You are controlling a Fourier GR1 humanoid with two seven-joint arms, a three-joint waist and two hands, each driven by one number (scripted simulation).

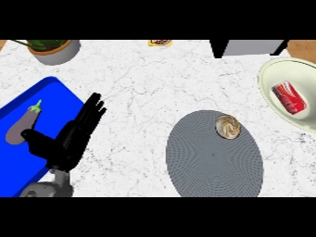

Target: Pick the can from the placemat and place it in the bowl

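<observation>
A red can point(289, 96) lies on its side inside the cream bowl point(278, 73) at the counter's right edge. The round grey placemat point(211, 162) lies in the lower middle, with a small round golden-brown item point(227, 127) on its upper part. My left hand point(75, 134) shows at the lower left, open, fingers straight and pointing up, thumb out to the left over the blue mat's edge. It holds nothing and is well apart from the placemat and the bowl. No right hand shows.
A blue mat point(9, 152) with a purple eggplant point(23, 126) on it lies at the left. A potted plant point(54, 50) stands at the back left, a small packet point(160, 42) at the back middle, and a grey box point(252, 47) at the back right.
</observation>
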